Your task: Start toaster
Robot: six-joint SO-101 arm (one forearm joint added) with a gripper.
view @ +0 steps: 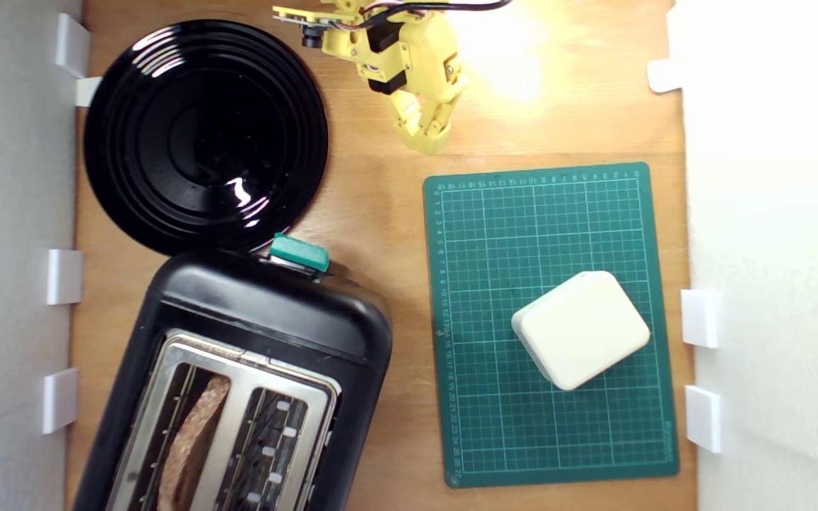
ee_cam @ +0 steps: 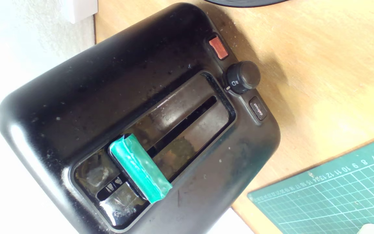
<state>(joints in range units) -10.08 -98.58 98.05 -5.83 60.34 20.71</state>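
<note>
Exterior view: yellow pincer (view: 429,135) hangs well apart from the black two-slot toaster (view: 267,319), prongs seemingly together.

The toaster's (ee_cam: 76,97) black end face shows a teal lever (ee_cam: 140,169) in its slot, beside a round dial (ee_cam: 243,77).
</note>
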